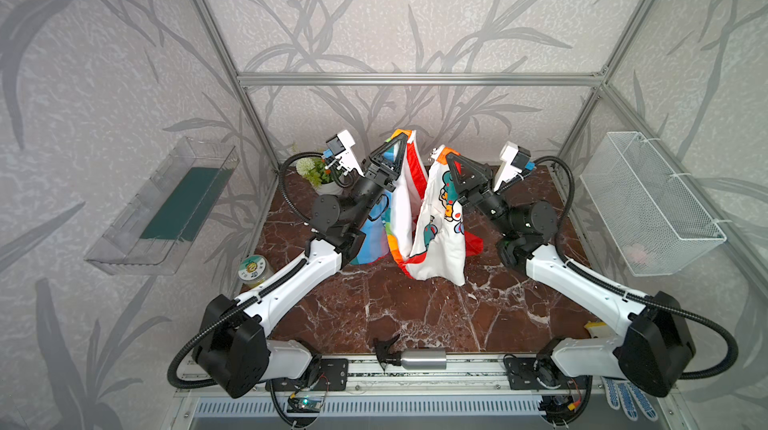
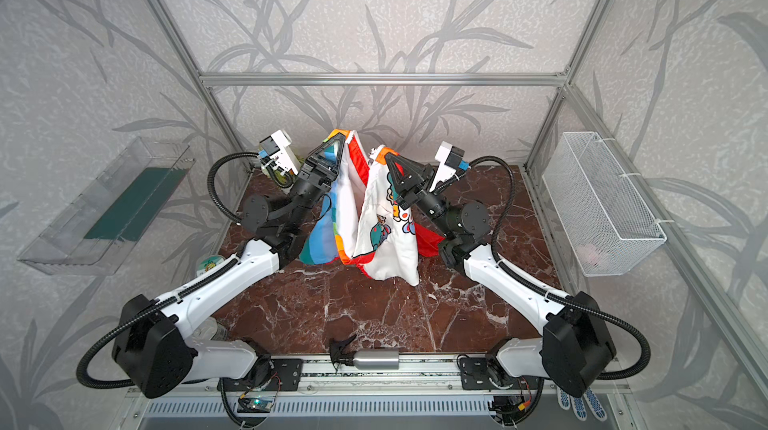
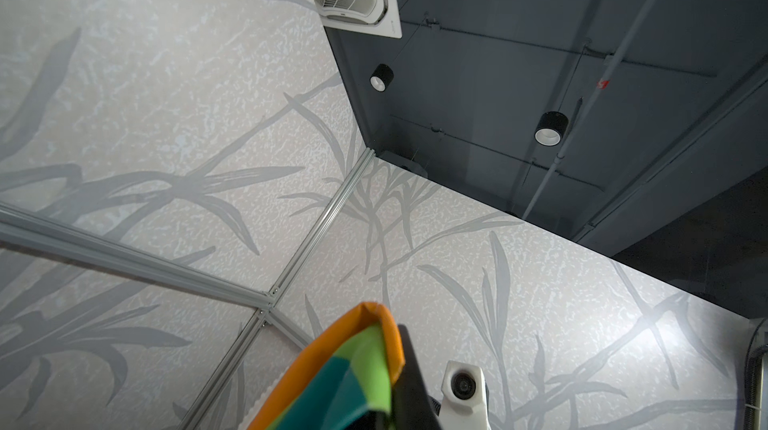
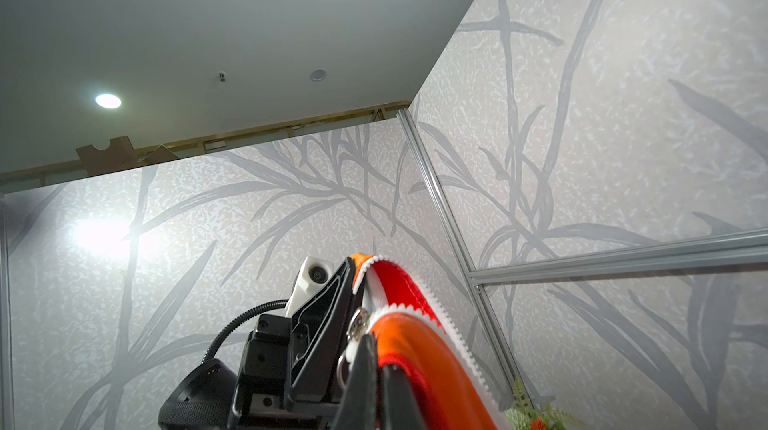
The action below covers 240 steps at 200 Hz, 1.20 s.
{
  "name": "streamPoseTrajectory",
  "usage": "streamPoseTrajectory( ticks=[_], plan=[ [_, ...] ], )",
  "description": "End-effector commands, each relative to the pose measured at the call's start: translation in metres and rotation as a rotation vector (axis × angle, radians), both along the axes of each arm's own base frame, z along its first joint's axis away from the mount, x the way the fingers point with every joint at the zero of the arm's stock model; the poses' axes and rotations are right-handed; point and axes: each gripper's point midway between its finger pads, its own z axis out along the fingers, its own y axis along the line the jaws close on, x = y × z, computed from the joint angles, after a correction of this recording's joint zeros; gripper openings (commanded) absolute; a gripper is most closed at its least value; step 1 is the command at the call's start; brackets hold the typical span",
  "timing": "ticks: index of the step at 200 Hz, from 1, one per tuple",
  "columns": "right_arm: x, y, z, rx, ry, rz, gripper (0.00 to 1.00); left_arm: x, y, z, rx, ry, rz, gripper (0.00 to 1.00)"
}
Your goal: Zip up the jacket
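Bright, even light; glare patch on wall (image 4: 104, 234).

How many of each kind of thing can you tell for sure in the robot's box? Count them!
Rainbow-striped and white child's jacket: 1
Black grippers, left gripper and right gripper, shut on the jacket: 2
Silver spray bottle with black trigger: 1
White wire basket: 1
Clear plastic bin: 1
Small green potted plant: 1
Round jar with printed lid: 1
Total: 8

Leaf-patterned walls (image 1: 374, 12) enclose a red marble tabletop (image 1: 415, 315).
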Motion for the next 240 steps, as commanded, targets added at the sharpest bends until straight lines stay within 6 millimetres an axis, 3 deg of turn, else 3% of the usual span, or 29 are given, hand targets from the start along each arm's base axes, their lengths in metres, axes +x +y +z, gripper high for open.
streamPoseTrajectory(
  ticks=[1,75,98,240],
  plan=[
    [-0.021,-0.007,0.036,0.077,-0.13,0.032,0.0,-0.028,0.014,0.028,-0.076,-0.209,0.093,0.0],
    [-0.053,0.016,0.048,-0.152,-0.397,-0.062,0.0,-0.033,0.012,0.045,-0.132,-0.241,0.069,0.0],
    [-0.061,0.015,0.053,-0.195,-0.435,-0.083,0.0,-0.033,0.013,0.05,-0.149,-0.242,0.059,0.0],
    [-0.058,0.008,0.067,-0.123,-0.403,-0.092,0.0,-0.053,-0.006,0.056,-0.128,-0.286,-0.007,0.0]
  ],
)
